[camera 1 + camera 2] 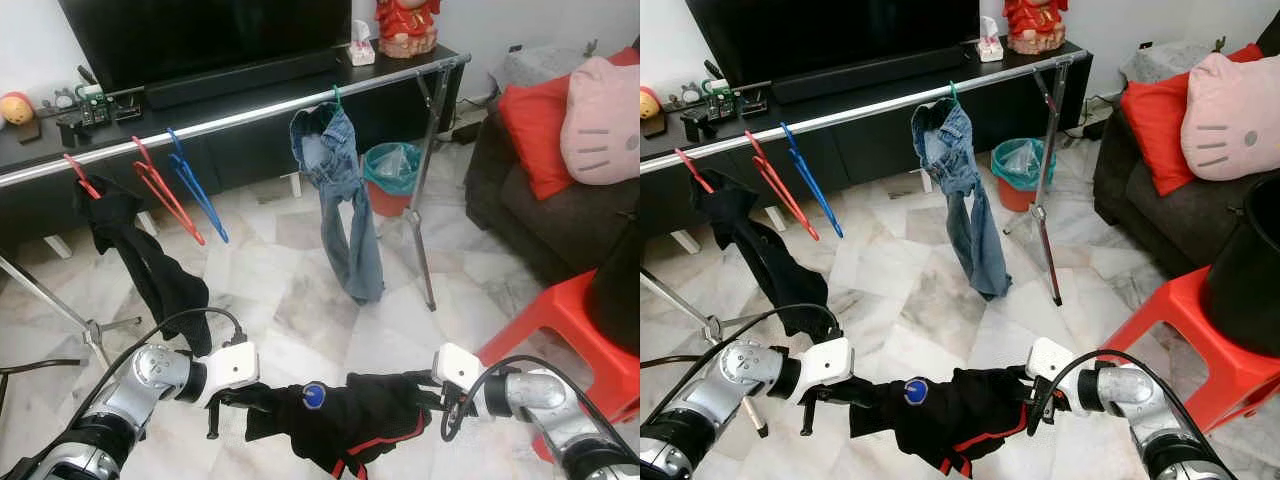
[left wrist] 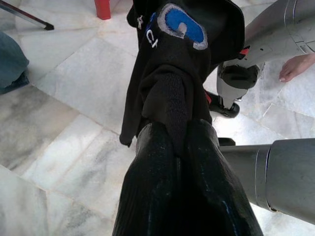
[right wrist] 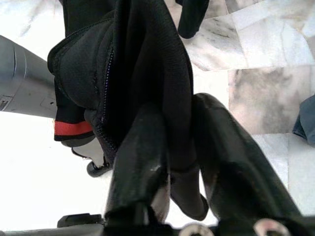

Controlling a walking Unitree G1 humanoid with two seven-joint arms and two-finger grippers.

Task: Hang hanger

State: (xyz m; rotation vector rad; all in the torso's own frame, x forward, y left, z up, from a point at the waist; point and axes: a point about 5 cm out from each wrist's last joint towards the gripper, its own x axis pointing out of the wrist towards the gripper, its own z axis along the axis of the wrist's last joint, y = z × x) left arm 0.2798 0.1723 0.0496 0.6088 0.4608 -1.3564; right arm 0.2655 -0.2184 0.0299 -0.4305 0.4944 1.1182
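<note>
A black garment [image 1: 345,415] with a blue round badge and red trim is stretched between my two grippers, well above the floor. My left gripper [image 1: 262,397] is shut on its left end; my right gripper [image 1: 422,392] is open around its right end. The left wrist view shows black cloth pinched between the fingers [image 2: 167,172] [image 3: 147,147]; in the right one it lies between open fingers. Ahead runs a silver clothes rail [image 1: 230,120]. On it hang a red hanger [image 1: 160,190], a blue hanger [image 1: 198,190], a red hanger with a black garment [image 1: 140,260], and jeans [image 1: 340,200] on a green hanger.
A black TV cabinet [image 1: 200,100] stands behind the rail. A teal bin [image 1: 392,165] sits by the rail's right leg [image 1: 420,200]. A dark sofa with red cushion [image 1: 530,130] and a red stool [image 1: 570,320] are at right. Marble floor lies between me and the rail.
</note>
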